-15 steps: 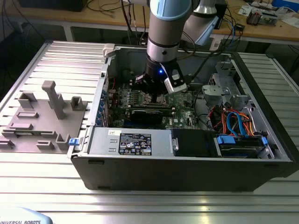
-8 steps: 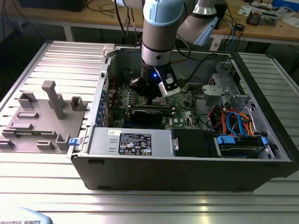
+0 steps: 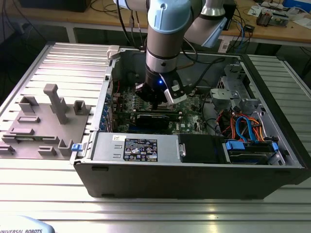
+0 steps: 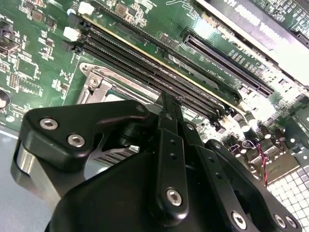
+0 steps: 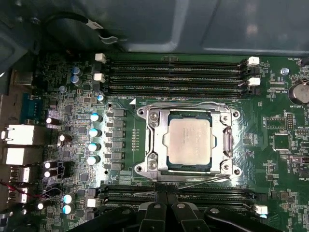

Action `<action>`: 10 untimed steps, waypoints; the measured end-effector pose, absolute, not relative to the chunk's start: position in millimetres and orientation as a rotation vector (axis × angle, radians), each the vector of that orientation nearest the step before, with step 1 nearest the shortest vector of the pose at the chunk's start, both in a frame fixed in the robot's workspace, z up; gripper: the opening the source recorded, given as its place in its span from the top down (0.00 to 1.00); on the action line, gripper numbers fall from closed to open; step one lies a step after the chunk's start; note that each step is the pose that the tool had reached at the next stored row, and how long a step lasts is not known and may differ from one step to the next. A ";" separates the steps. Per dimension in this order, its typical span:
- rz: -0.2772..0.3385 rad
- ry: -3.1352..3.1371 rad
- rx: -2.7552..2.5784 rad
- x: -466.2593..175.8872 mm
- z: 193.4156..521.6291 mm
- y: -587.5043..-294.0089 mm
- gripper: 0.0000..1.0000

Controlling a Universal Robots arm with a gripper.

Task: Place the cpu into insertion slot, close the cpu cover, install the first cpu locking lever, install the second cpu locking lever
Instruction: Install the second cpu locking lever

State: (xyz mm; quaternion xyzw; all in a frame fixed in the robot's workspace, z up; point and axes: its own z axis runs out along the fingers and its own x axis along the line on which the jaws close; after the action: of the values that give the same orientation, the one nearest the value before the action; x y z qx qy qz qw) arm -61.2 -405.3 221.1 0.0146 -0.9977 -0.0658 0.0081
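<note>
CPU seated under its cover, fingers parked just beside the socket

The fingers are closed: their tips are together in both wrist views. Just beyond them the cpu lies flat in the insertion slot, with the cpu cover framing it. In the exterior view the arm hides the socket inside the computer case.

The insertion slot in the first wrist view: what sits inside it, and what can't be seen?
The cpu lies inside the insertion slot, its grey top showing through the open centre of the cpu cover, which lies flat around it. The chip hides the slot's floor.
</note>
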 end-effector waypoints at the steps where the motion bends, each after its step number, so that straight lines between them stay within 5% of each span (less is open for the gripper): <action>1: -0.211 -3.118 0.053 -62.0 220.8 -405.8 0.89; 10: -0.240 -3.113 0.089 -64.6 219.4 -408.9 0.89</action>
State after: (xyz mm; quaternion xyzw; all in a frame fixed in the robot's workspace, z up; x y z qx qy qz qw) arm -64.6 -408.9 219.4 0.0285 -0.9966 -0.0767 0.0088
